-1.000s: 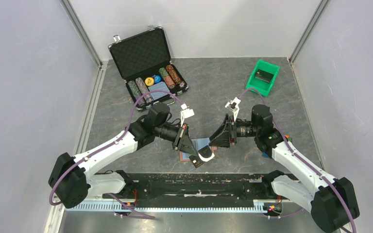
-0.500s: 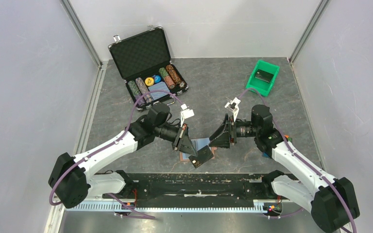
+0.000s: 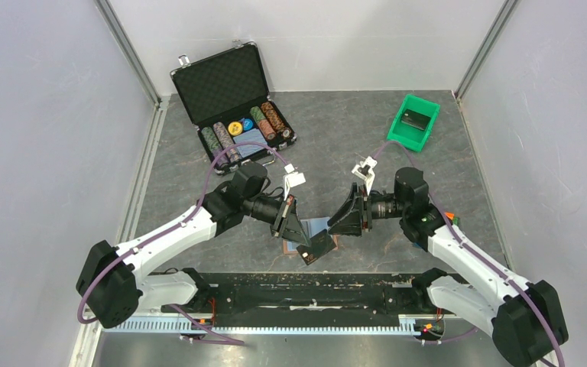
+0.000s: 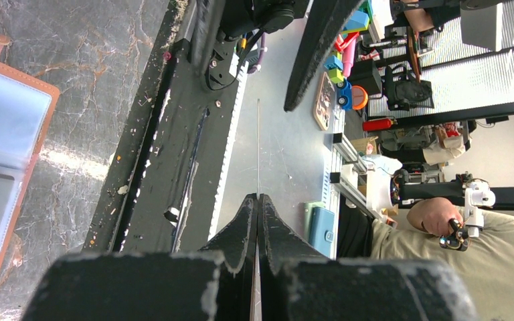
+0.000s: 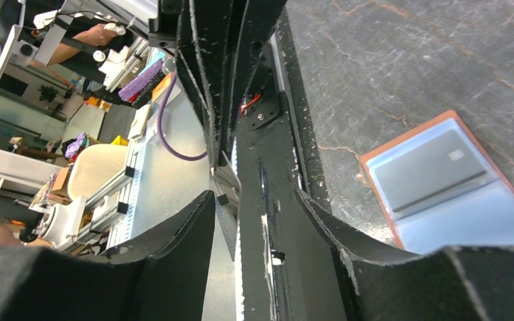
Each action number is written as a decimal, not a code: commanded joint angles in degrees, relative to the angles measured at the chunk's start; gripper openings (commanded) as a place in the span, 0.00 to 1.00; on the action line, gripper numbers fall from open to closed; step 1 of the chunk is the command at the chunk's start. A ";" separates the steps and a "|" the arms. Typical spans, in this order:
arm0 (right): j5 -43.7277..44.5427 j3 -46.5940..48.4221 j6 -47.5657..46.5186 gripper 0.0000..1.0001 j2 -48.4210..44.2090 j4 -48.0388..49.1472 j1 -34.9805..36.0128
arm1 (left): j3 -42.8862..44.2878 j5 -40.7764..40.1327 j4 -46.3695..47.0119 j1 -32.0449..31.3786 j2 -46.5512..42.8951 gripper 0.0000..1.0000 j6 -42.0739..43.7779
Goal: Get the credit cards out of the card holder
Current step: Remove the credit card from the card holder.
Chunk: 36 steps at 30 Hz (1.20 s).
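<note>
The brown card holder (image 3: 316,227) lies open on the table between my grippers, light blue lining up. It also shows in the left wrist view (image 4: 0,154) and the right wrist view (image 5: 455,200), where a dark grey credit card (image 5: 428,170) sits in one of its pockets. My left gripper (image 3: 304,243) is shut on another dark credit card (image 3: 321,246) and holds it high above the holder's near edge. In the left wrist view this card (image 4: 258,147) shows edge-on, sticking out of the shut gripper (image 4: 258,197). My right gripper (image 3: 336,224) is open and empty (image 5: 254,197) beside the holder.
An open black case (image 3: 233,99) with poker chips stands at the back left. A green bin (image 3: 426,135) at the back right holds a black card (image 3: 416,118). The black base rail (image 3: 313,290) runs along the near edge just below the holder.
The card in my left gripper has tilted and lost its bright glare. My right gripper has shifted slightly left, towards the holder.
</note>
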 commanded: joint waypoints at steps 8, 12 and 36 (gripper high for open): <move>-1.99 -2.77 2.17 0.36 -2.11 5.22 2.01 | 2.29 1.56 2.64 0.25 -0.02 0.02 0.80; -2.24 -3.31 2.29 0.33 -2.47 5.49 2.65 | 2.00 1.45 2.81 0.31 -0.27 0.02 0.91; 13.48 14.39 -9.68 0.00 4.74 -17.14 -11.93 | 8.49 -33.47 -23.28 1.04 -7.19 1.00 16.67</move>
